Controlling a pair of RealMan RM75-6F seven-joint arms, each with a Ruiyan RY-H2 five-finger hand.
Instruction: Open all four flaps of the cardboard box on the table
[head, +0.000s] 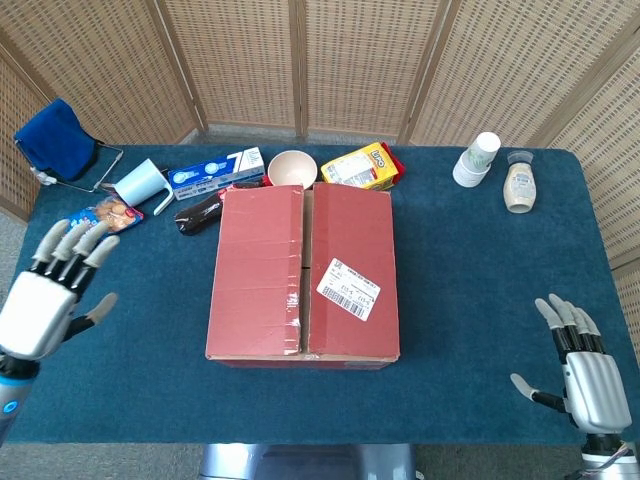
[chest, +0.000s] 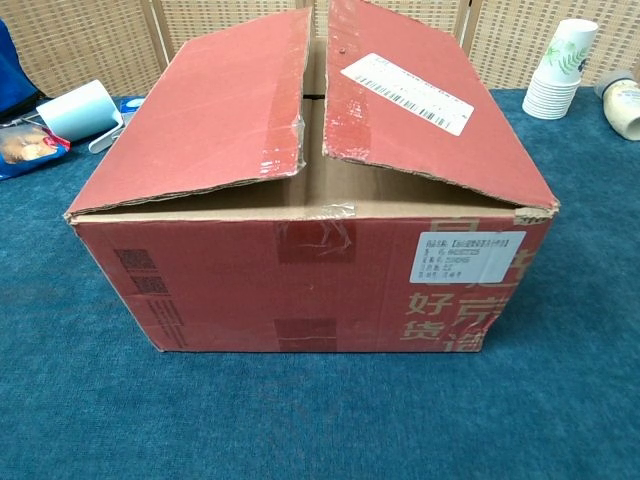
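A red cardboard box sits mid-table. Its two long top flaps, the left flap and the right flap, lie almost closed with a narrow gap between them; a white label is on the right one. My left hand hovers over the table's left side, well left of the box, fingers spread and holding nothing. At the bottom right corner my right hand is also spread and empty, far from the box. Neither hand shows in the chest view.
Behind the box lie a white bowl, a yellow packet, a blue-white carton, a dark object and a tipped cup. A snack bag lies at left; stacked paper cups and a jar stand back right.
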